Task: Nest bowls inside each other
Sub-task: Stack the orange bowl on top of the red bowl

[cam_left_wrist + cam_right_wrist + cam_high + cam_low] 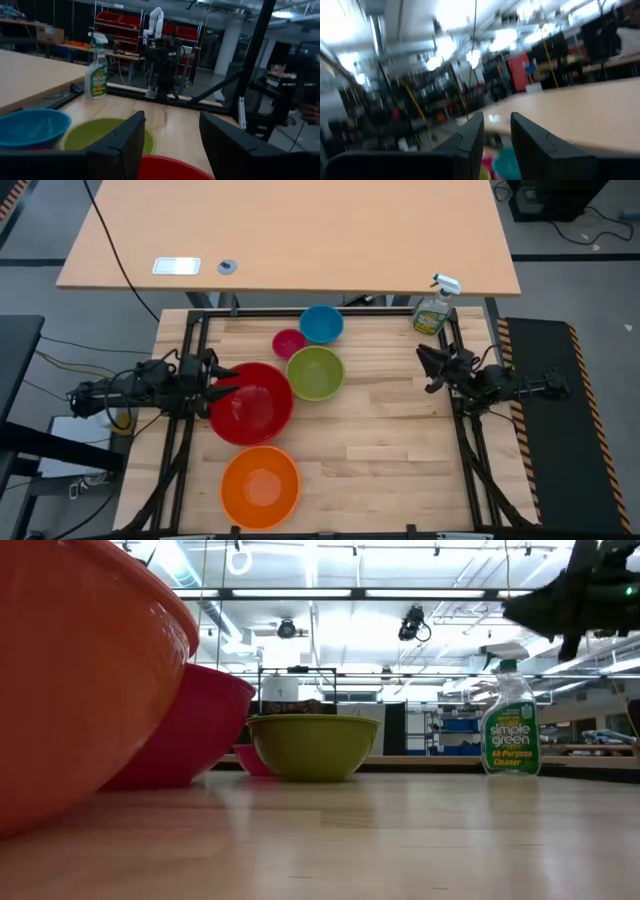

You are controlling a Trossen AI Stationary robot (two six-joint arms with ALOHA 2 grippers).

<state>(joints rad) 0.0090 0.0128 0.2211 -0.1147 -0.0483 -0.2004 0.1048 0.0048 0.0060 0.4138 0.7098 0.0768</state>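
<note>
Five bowls stand apart, each on its base on the wooden table: red (pixel 250 402), orange (pixel 260 486) near the front edge, lime green (pixel 316 372), blue (pixel 321 324) and small pink (pixel 289 343) toward the far edge. My left gripper (pixel 225 377) hovers open at the table's left, over the red bowl's left rim (pixel 170 167), with nothing between its fingers. At the table's right edge my right gripper (pixel 425 365) is held up, open with a narrow gap (pixel 497 120) and holding nothing. It stands well away from the bowls.
A green spray bottle (pixel 433 308) stands at the far right corner. A larger desk (pixel 290 230) lies beyond the far edge. Bare wood (pixel 400 450) stretches across the table's right and near-right part. Black frame rails (pixel 190 340) run along the table's sides.
</note>
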